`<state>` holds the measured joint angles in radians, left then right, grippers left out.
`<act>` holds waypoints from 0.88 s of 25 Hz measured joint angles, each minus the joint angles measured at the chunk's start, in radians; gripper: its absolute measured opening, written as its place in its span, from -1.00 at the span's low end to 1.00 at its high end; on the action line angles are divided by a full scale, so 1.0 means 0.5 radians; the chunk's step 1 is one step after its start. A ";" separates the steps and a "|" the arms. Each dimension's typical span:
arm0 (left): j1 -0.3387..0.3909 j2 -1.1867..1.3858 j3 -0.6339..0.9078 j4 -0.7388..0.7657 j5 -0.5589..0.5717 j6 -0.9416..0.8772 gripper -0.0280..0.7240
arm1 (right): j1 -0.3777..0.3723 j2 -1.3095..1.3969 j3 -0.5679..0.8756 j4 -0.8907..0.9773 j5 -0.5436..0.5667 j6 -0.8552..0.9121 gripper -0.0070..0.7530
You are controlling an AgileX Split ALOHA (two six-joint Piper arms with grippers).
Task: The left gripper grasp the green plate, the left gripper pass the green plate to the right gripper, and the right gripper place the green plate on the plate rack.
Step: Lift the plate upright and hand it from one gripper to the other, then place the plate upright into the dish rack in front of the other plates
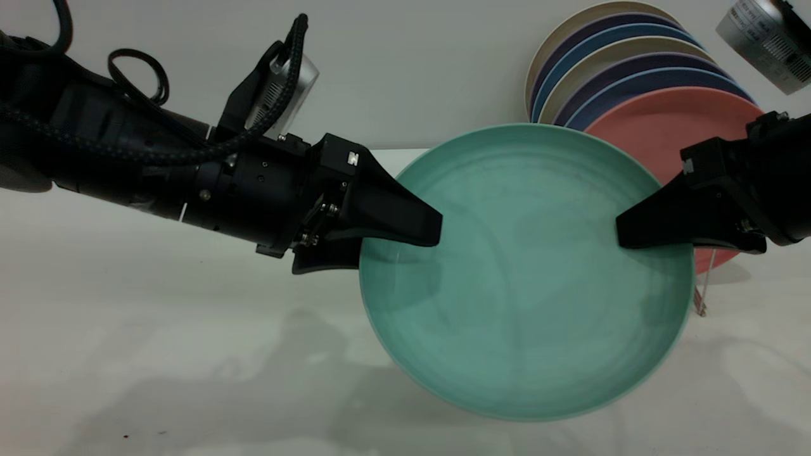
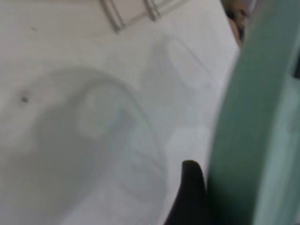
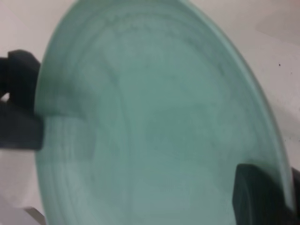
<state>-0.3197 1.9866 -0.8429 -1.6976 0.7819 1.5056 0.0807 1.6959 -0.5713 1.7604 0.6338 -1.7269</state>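
Green plate [image 1: 526, 297]: matte teal, faint concentric rings. My left gripper [image 1: 405, 231], right gripper [image 1: 640, 231]: black. Behind: salmon-pink plate [image 1: 659, 130], blue and beige plates [image 1: 608, 57]. Desk [image 1: 158, 329]: white.

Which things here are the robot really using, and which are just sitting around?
In use:
- green plate, held up by the right claw
- left gripper, open at one edge, letting go
- right gripper, clamped on the opposite edge
- plate rack, mostly hidden behind the plate

Just sitting there:
- pink plate
- blue and cream plates stacked upright behind it

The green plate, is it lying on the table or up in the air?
In the air: the green plate is held by the right gripper.
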 joint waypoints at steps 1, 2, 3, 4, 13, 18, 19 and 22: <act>0.015 0.000 0.000 0.061 0.035 -0.018 0.77 | 0.000 0.000 0.000 -0.003 0.000 -0.011 -0.88; 0.040 0.000 0.000 0.119 0.060 -0.043 0.76 | 0.000 0.000 0.000 -0.005 -0.002 -0.017 -0.88; 0.074 0.000 0.000 0.199 0.092 -0.066 0.75 | 0.000 0.000 0.000 -0.005 -0.007 -0.019 -0.88; 0.109 0.000 0.000 0.287 0.125 -0.100 0.73 | 0.000 0.000 0.000 -0.005 -0.023 -0.021 -0.88; 0.525 -0.003 -0.002 0.878 -0.018 -0.428 0.64 | 0.000 0.000 0.000 -0.007 -0.056 -0.093 -0.88; 0.595 -0.007 -0.002 1.142 -0.226 -0.806 0.63 | 0.000 -0.013 -0.025 -0.269 -0.189 -0.261 -0.88; 0.595 -0.008 -0.002 1.238 -0.264 -0.910 0.63 | 0.000 -0.029 -0.044 -0.371 -0.235 -0.257 -0.88; 0.595 -0.009 -0.002 1.530 -0.376 -1.227 0.63 | 0.000 -0.111 -0.130 -0.700 -0.346 -0.157 -0.88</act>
<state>-0.0221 1.9821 -0.8440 -0.9326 0.5937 0.8919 0.0807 1.6405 -0.6362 1.4105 0.4605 -1.8053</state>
